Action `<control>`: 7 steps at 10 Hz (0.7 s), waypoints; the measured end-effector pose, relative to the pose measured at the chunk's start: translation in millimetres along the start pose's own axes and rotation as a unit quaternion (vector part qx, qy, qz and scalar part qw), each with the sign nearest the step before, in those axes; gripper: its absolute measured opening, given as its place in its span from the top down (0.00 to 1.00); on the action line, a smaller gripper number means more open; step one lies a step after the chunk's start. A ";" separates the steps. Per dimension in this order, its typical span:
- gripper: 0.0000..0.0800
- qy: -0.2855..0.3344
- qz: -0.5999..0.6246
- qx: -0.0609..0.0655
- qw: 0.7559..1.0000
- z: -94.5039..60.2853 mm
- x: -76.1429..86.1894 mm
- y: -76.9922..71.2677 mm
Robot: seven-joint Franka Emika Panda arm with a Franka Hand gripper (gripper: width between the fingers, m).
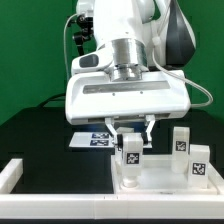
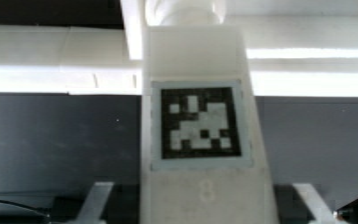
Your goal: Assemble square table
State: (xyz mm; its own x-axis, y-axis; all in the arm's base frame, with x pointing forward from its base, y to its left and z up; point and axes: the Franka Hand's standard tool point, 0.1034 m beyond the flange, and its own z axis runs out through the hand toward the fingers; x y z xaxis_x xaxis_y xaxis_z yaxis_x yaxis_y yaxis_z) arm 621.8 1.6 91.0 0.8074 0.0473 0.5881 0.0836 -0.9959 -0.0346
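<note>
The white square tabletop (image 1: 160, 182) lies flat at the exterior view's lower right. A white leg (image 1: 131, 152) with a black-and-white tag stands at its near left corner. My gripper (image 1: 134, 138) hangs right over this leg, its jaws closed on it. In the wrist view the leg (image 2: 199, 110) fills the middle, and both fingers (image 2: 101, 200) show at the bottom edge, either side of the leg. My gripper (image 2: 201, 215) holds it. Two more tagged legs (image 1: 181, 143) (image 1: 199, 166) stand at the slab's right side.
The marker board (image 1: 97, 140) lies flat on the black table behind the gripper, toward the exterior view's left. A white rail frame (image 1: 14, 176) edges the black surface at the lower left. A green backdrop stands behind the arm.
</note>
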 end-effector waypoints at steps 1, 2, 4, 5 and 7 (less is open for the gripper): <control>0.64 -0.005 0.001 0.001 1.000 3.0 -4.1 -0.2; 0.64 -0.005 0.002 0.002 1.000 3.9 -5.1 -0.4; 0.64 -0.006 0.001 0.003 1.000 4.2 -5.0 -2.7; 0.64 -0.008 0.001 0.004 1.000 4.3 -4.9 -2.5; 0.36 -0.012 0.001 0.005 1.000 5.1 -6.8 -2.8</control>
State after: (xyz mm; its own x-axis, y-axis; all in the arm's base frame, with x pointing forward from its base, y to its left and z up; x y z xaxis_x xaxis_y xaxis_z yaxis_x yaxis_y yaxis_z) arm 619.1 4.4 82.9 0.8208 0.0470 0.5692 0.0877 -0.9952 -0.0442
